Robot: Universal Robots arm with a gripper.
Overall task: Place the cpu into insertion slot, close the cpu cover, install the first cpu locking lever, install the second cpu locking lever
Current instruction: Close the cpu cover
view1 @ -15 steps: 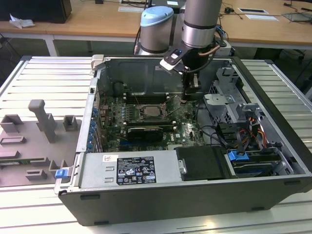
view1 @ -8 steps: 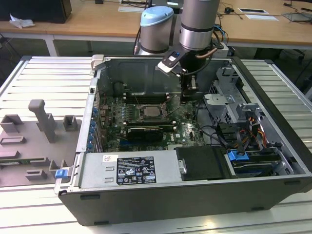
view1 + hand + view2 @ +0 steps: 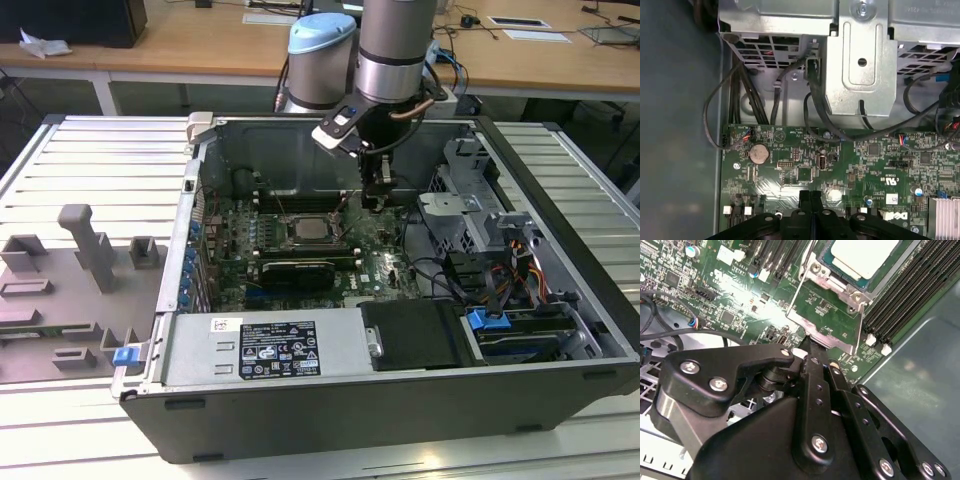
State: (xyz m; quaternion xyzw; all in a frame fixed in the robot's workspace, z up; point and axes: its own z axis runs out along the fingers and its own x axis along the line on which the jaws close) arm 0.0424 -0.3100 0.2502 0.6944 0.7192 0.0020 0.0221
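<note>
My gripper (image 3: 809, 347) has its black fingers pinched together with nothing between them, tips just over the green board (image 3: 790, 150) beside the socket. The cpu (image 3: 863, 255) lies flat in the insertion slot (image 3: 325, 243), dull silver top up, with the shiny cpu cover (image 3: 832, 282) still open beside it. Ribbed black memory slots (image 3: 910, 285) run alongside.

Open-topped case (image 3: 300, 150), room above cpu (image 3: 307, 228), drive cage (image 3: 462, 205) and cables (image 3: 432, 270) crowding the exterior view's right
</note>
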